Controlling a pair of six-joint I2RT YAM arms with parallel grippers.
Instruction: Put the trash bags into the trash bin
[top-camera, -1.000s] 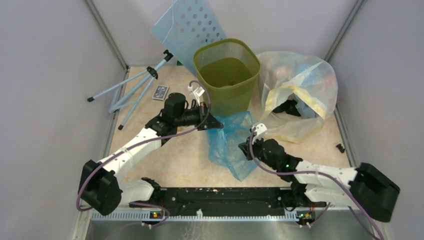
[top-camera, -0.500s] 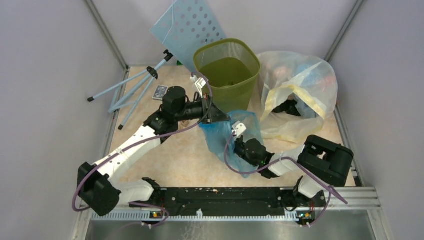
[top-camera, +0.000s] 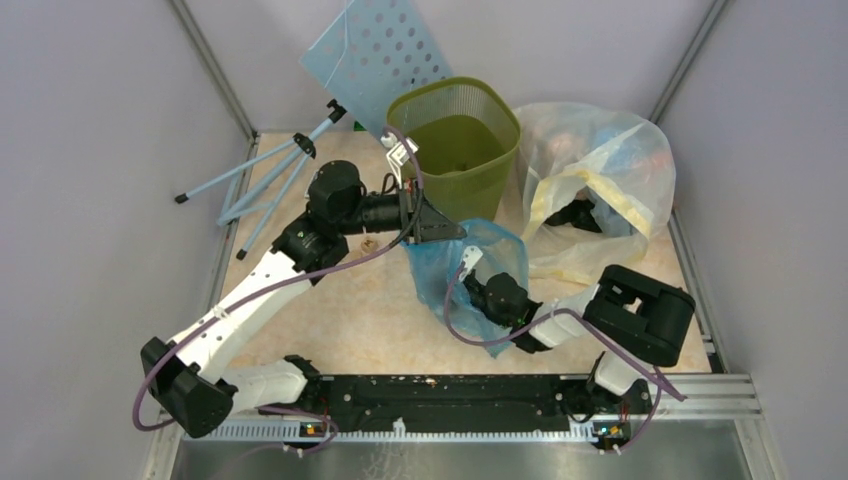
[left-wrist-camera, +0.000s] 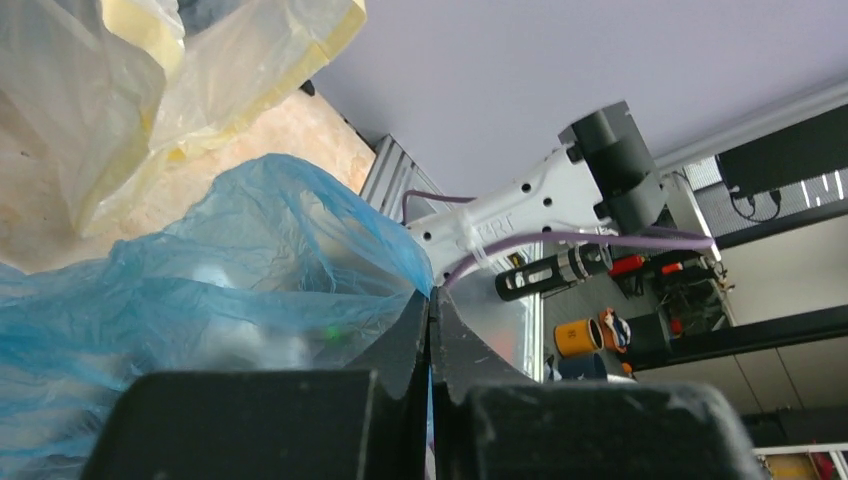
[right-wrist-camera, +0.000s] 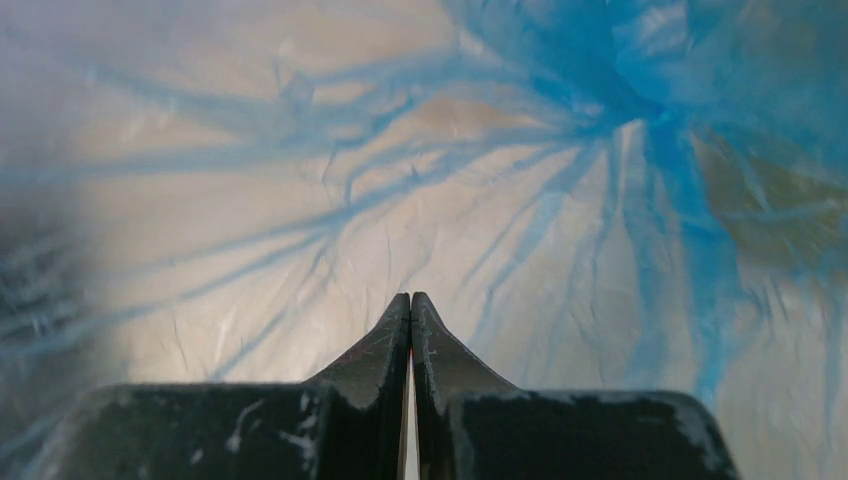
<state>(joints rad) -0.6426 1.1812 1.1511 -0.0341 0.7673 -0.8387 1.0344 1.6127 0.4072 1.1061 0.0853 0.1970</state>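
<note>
You get bright, even light and soft shadows; your right wrist view is hazy (trash bag (right-wrist-camera: 600, 150) right up close).

Plain pale lilac-grey walls (top-camera: 90, 150) close in the bench (top-camera: 330, 320) on the left, back and right, with bare aluminium posts (top-camera: 210, 65) running up the two far corners. The bench top is a beige, marbled sheet under soft, even light that casts only faint shadows, and a black rail (top-camera: 450, 388) runs along its near edge. A perforated light-blue panel (top-camera: 375, 50) leans at the back wall, and a pale-blue tripod (top-camera: 265, 175) lies near the left wall.
</note>
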